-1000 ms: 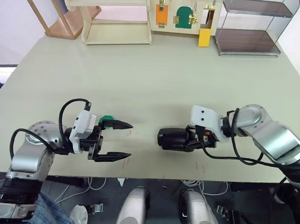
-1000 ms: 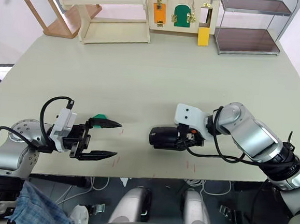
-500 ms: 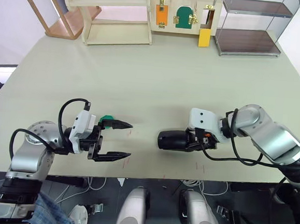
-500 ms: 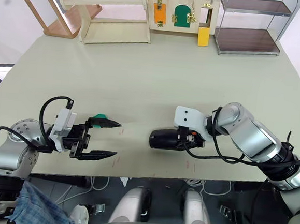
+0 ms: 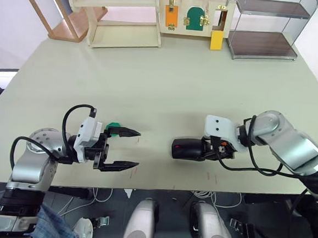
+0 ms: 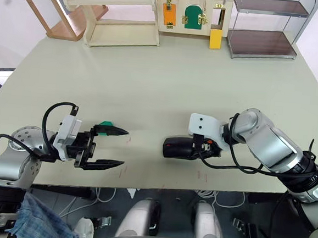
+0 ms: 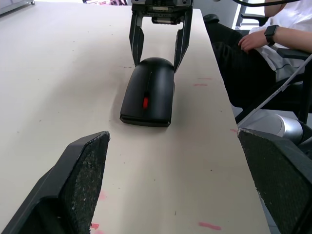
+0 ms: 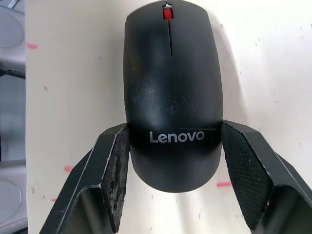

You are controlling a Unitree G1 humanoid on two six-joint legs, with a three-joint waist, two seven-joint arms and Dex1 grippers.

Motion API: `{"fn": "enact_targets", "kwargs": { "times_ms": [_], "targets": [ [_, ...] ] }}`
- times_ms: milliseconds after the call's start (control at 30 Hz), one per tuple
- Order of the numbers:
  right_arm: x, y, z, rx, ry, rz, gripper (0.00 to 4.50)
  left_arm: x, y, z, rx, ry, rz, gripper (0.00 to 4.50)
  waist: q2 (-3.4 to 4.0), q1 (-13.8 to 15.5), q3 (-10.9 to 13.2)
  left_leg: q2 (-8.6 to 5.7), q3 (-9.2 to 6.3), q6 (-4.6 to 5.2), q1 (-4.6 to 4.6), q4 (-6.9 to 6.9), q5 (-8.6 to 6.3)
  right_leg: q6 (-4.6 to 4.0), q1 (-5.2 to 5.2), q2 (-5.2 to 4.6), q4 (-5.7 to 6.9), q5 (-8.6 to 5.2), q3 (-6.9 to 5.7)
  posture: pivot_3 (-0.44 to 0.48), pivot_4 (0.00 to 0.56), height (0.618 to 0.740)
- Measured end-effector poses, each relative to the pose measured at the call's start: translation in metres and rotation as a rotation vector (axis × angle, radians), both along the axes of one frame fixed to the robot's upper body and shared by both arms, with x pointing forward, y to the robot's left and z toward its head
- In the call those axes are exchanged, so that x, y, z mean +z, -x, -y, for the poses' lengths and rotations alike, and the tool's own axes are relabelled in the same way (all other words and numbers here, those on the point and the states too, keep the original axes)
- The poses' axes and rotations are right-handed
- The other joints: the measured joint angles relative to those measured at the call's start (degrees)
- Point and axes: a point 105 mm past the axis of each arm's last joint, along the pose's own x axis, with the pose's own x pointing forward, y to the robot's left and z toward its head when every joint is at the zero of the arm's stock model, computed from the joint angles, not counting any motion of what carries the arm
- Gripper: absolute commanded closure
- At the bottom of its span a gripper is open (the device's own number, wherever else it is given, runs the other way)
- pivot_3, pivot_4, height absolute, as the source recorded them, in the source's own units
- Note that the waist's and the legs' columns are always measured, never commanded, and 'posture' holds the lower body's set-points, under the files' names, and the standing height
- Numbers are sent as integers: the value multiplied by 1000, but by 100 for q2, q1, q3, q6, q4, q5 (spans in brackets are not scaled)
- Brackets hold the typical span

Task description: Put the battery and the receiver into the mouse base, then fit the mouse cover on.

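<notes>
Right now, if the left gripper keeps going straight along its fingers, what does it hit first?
Likely the mouse: it lies straight ahead of the open left gripper on bare table, with the right gripper straddling its far end.

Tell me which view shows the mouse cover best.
Right wrist view: the mouse cover shows from above, Lenovo logo readable, between the right gripper fingers. Left wrist view shows its front end; the eye views show a small dark shape.

Black mouse cover (image 8: 171,97) apparently fitted on base, flat on table
</notes>
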Motion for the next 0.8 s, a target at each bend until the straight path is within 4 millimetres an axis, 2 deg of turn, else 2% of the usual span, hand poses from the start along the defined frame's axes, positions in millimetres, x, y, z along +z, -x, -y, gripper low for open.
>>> {"fn": "enact_targets", "kwargs": {
  "times_ms": [800],
  "targets": [
    [-3,1,-5,-14,2,-11,2167,-1,-1,0,13,-4,2,0,0,-6,0,0,0,0,2,0,0,6,0,1,4,4,0,0,150,740]
  ]
}}
